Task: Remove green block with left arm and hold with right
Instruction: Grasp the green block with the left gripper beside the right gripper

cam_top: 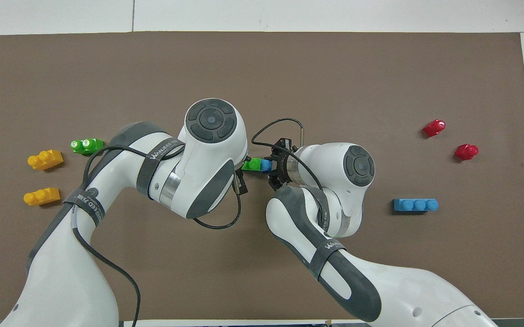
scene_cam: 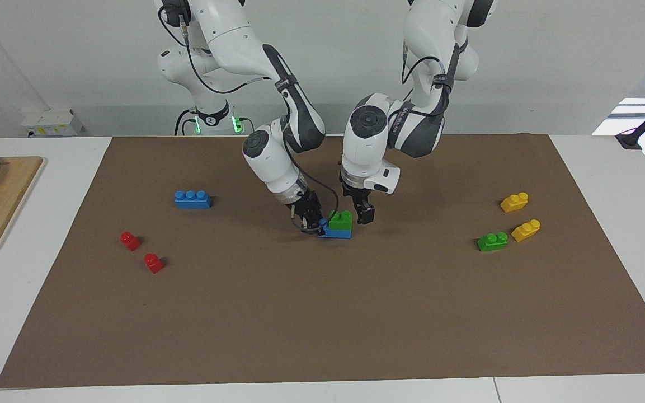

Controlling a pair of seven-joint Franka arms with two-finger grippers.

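At the middle of the brown mat [scene_cam: 322, 313] on the bench [scene_cam: 37, 313], the green block [scene_cam: 341, 220] sits pressed onto a blue brick [scene_cam: 335, 232], both resting on the mat. The right gripper [scene_cam: 318, 225] comes down at the stack's end toward the right arm's side, its jaws clenched on the blue brick, though the exact contact is partly hidden by the fingers. The left gripper [scene_cam: 362, 215] hangs just beside the green block at the stack's other end, jaws released and holding nothing. A 2nd green brick [scene_cam: 492, 241] lies with 2 yellow bricks [scene_cam: 514, 202] toward the left arm's end of the bench. Another blue brick [scene_cam: 192, 199] and 2 red pieces [scene_cam: 130, 240] lie toward the right arm's end.
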